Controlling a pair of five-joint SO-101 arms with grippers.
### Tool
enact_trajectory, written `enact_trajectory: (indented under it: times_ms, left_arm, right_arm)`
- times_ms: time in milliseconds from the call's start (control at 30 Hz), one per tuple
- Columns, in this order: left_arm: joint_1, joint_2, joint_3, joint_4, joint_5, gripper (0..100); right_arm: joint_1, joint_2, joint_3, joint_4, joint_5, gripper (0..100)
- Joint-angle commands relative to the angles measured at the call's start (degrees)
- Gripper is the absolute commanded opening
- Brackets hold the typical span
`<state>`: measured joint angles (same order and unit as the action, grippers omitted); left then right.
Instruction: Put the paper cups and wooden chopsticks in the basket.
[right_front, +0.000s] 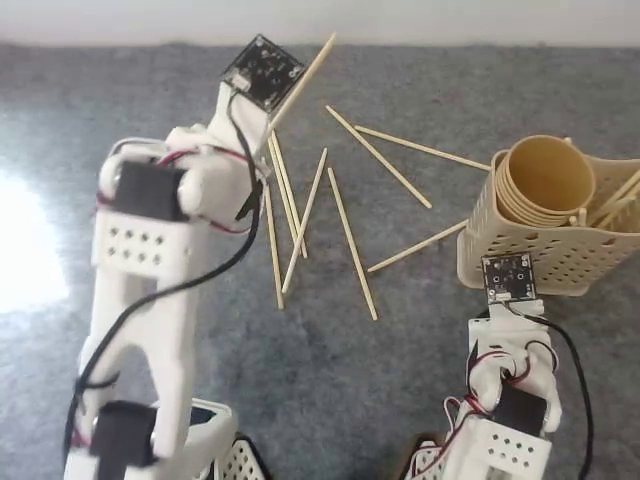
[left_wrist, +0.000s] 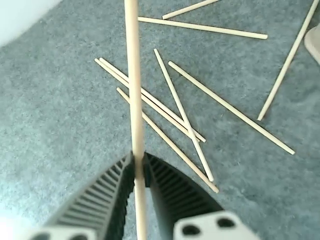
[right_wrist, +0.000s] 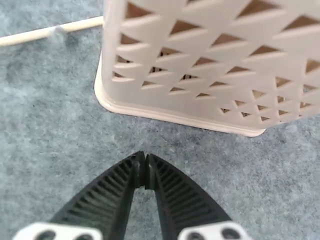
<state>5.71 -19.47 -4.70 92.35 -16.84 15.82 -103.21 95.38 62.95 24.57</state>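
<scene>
1. Chopstick (left_wrist: 132, 75) is clamped in the left gripper (left_wrist: 137, 161), fingers pinched tight on it, and it runs straight out past the tips.
2. Beyond those tips, eight loose chopsticks (left_wrist: 184, 115) lie scattered and crossing on the grey mat (left_wrist: 50, 125).
3. Right gripper (right_wrist: 145, 167) is closed on nothing, with bare mat between it and the basket (right_wrist: 210, 65) wall just ahead.
4. From the high view, stacked paper cups (right_front: 545, 180) sit inside that basket; their number is unclear.
</scene>
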Motion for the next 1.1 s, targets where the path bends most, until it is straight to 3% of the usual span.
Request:
enact_trajectory:
  times_ms: [0,133,367,467,867,1067]
  left_arm:
    - [0.62,-6.59,-1.89,2.99,0.18,1]
    - [5.27,-11.69,-1.71,8.35,-2.02,1]
    - [13.45,-25.23,7.96,8.0,-1.23,1]
    - [15.38,-31.56,11.56,4.84,3.34,1]
    - [20.92,-54.77,40.48,-28.4,21.19,1]
    - [20.92,-62.86,55.25,-49.32,22.77,1]
  right_arm:
    - [-0.04,-0.75,0.79,-0.66,0.62,0.9]
    - [-0.04,-0.75,0.79,-0.75,0.62,0.9]
    - [-0.04,-0.75,0.79,-0.66,0.62,0.9]
    - [-0.04,-0.75,0.79,-0.66,0.62,0.9]
    - [-0.22,-0.75,0.97,-0.57,0.88,0.9]
    - [-0.31,-0.75,0.97,-0.57,0.88,0.9]
